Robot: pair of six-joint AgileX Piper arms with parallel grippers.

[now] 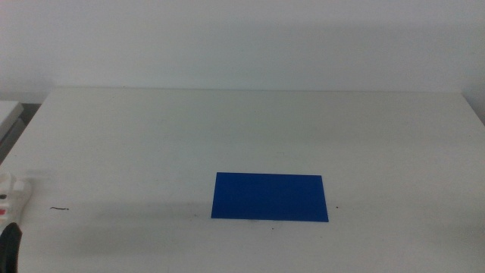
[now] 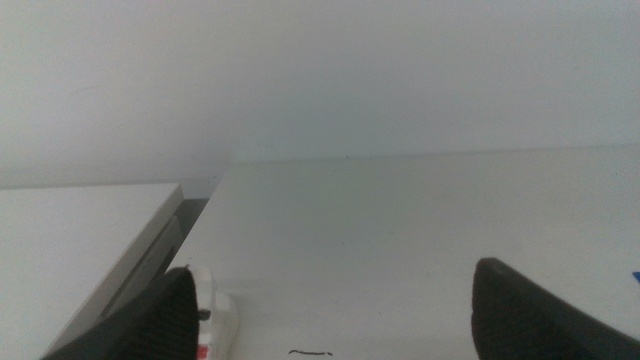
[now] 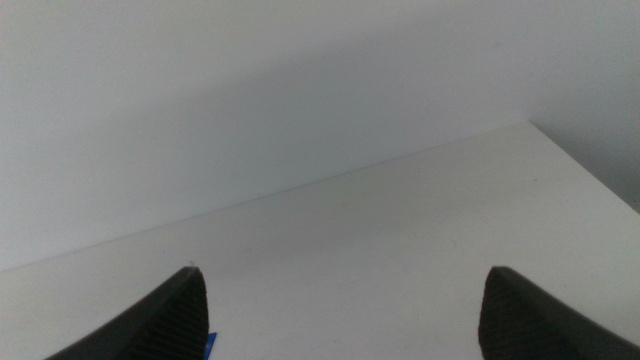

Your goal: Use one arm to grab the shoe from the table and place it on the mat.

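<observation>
The small white thick-soled sandal [image 1: 14,193] lies at the far left edge of the wide white tabletop [image 1: 250,129], well apart from the flat blue rectangular mat [image 1: 270,197]. The left gripper [image 2: 330,320], jaws spread wide, sits just beside it, while the right gripper [image 3: 340,320] waits, also spread. So near the edge, a misjudged approach could nudge the sandal off the table.

Soft, even, diffuse light falls on the white table [image 1: 250,129]. A faint shadow band runs beside the blue mat [image 1: 270,197]. Both wrist views look hazy, the dark jaws blurred.

Solid blue mat [image 1: 270,197], white shoe [image 1: 14,194] with red strap, plain white table [image 1: 250,129], dark speck.
</observation>
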